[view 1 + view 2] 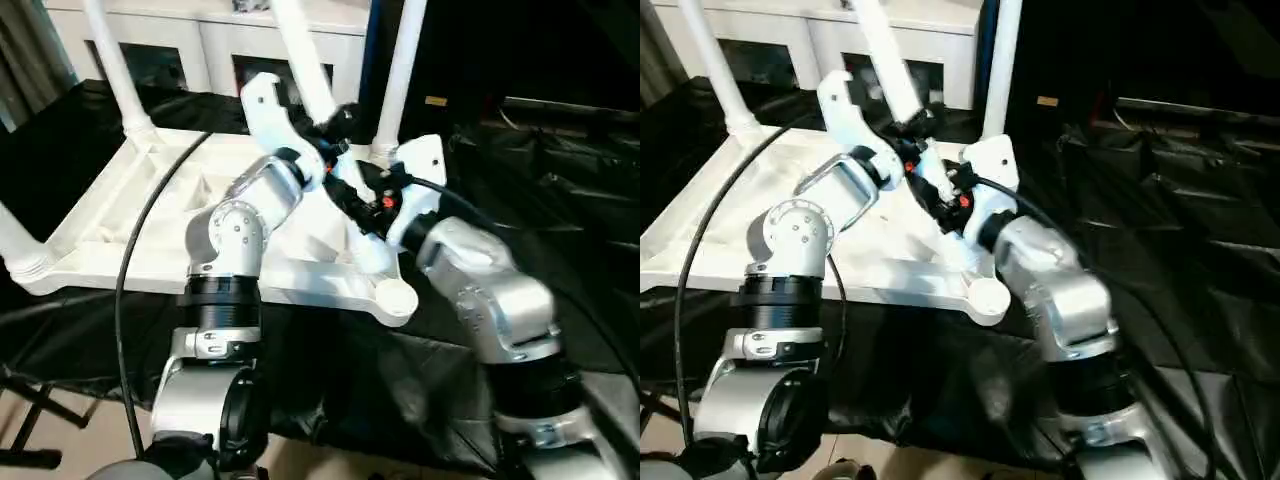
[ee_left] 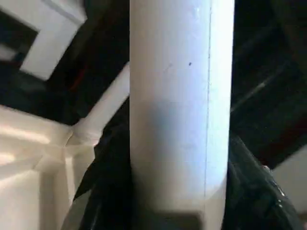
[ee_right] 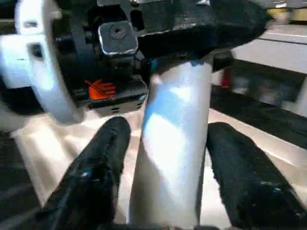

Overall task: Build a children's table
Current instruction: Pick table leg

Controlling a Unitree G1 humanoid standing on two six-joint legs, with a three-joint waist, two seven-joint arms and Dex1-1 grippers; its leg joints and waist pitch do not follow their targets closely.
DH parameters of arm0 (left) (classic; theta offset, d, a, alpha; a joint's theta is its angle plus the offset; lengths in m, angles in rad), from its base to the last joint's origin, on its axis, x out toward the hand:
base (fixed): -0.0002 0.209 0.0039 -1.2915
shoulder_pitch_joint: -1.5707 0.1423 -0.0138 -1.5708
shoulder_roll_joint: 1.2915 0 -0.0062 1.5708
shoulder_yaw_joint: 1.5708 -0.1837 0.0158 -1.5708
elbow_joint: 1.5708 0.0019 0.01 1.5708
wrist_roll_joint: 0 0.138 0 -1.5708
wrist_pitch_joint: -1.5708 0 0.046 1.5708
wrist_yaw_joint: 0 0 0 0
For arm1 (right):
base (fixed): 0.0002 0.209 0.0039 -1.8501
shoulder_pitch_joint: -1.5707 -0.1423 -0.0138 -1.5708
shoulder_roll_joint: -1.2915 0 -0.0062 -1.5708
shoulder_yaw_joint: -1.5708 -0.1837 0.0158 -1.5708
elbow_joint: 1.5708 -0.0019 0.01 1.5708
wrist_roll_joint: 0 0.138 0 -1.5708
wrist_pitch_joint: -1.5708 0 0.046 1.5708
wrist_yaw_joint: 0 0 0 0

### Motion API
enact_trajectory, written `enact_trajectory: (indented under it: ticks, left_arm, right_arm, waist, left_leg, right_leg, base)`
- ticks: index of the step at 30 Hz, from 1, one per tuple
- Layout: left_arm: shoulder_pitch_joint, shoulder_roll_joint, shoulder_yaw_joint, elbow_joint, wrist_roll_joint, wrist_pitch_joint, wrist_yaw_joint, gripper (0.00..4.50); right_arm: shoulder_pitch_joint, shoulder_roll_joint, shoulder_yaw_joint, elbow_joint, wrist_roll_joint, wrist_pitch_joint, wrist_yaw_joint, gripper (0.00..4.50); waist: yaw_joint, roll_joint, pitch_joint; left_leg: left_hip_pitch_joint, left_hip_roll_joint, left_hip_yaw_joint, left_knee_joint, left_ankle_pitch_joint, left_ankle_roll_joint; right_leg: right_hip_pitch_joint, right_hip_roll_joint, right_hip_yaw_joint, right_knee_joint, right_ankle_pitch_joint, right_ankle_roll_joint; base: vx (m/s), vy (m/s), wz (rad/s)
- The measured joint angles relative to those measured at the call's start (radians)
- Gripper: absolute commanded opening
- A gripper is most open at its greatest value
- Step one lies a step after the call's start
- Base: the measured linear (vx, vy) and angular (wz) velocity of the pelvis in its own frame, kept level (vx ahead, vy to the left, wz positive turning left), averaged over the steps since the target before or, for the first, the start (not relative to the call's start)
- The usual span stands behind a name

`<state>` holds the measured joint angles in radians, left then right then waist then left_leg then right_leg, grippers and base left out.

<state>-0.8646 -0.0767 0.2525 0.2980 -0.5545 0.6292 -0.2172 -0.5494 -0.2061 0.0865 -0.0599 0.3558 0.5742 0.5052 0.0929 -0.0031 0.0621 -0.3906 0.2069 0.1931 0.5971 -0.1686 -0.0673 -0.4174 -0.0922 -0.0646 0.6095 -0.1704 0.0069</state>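
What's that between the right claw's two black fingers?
A white table leg stands between the right gripper's fingers, with gaps either side, in the right wrist view.

Black-draped work surface (image 1: 520,200) under the upturned white tabletop (image 1: 110,240), its ribbed underside up.

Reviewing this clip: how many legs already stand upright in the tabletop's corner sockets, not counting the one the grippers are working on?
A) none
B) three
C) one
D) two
B: three legs stand in corner sockets, far left, far right and near left; a fourth leg leans between the grippers.
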Motion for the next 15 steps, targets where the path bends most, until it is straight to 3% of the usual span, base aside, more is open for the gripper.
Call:
enact_trajectory:
  ticks: [5,8,15]
  left_arm:
    - [0.005,0.079,-0.041,-0.019,-0.087,0.062,-0.248,1.82]
    - [0.006,0.112,-0.080,-0.040,-0.119,0.089,-0.379,1.82]
    - [0.037,0.171,-0.141,-0.058,-0.179,0.147,-0.606,1.82]
  right_arm:
    - [0.016,-0.133,-0.066,-0.005,0.165,0.147,0.226,2.94]
    - [0.026,-0.169,-0.084,-0.003,0.239,0.181,0.328,2.94]
    - [0.025,-0.204,-0.080,0.027,0.298,0.202,0.461,2.94]
  waist:
    - [0.006,-0.002,0.001]
    - [0.006,-0.002,0.001]
    - [0.002,-0.004,0.000]
  left_leg:
    - [0.000,0.000,0.001,0.001,0.000,0.000]
    - [0.001,0.000,0.001,0.002,0.000,0.000]
    - [0.003,0.001,0.001,0.004,0.000,0.000]
  right_leg:
    - [0.000,0.000,0.000,0.001,0.000,-0.001]
    - [0.000,0.000,0.000,0.002,0.000,-0.001]
    - [0.001,0.000,0.001,0.005,0.002,-0.003]
  base:
    - [0.000,0.000,0.00]
    - [0.000,0.000,0.00]
    - [0.000,0.000,0.00]
